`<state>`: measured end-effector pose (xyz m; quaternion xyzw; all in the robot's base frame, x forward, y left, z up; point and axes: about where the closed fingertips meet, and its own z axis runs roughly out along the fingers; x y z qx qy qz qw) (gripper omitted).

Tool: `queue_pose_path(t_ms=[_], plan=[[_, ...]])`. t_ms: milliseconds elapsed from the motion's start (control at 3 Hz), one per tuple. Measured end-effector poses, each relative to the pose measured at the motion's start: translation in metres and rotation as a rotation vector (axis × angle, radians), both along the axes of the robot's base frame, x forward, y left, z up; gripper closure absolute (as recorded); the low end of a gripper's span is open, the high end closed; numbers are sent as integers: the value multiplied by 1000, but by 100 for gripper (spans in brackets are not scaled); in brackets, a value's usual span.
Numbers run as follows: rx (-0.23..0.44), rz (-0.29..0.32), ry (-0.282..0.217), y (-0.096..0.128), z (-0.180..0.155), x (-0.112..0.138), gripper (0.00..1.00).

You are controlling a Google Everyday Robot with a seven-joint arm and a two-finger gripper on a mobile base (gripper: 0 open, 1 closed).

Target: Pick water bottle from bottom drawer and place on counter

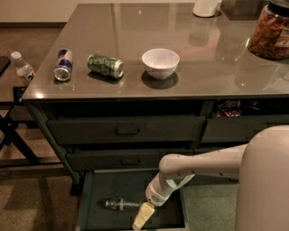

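The water bottle (121,204) lies on its side on the floor of the open bottom drawer (113,185), cap end to the left. My gripper (141,216) hangs down into the drawer just right of the bottle, close beside it and slightly nearer the front. My white arm (198,164) reaches in from the right. The glossy grey counter (189,58) tops the cabinet above.
On the counter are a blue can (63,65) and a green can (105,66), both lying down, a white bowl (160,63), a snack jar (271,31) and a white cup (207,7). Another small clear bottle (21,66) stands on the low side table at the left. Two closed drawers (126,131) sit above the open one.
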<state>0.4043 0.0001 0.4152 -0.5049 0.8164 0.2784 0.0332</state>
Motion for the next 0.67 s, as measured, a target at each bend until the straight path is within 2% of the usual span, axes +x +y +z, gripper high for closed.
queue_pose_path(t_ms=[333, 667], plan=[[7, -17, 24, -1, -26, 7, 0], [55, -7, -18, -3, -91, 44, 0]])
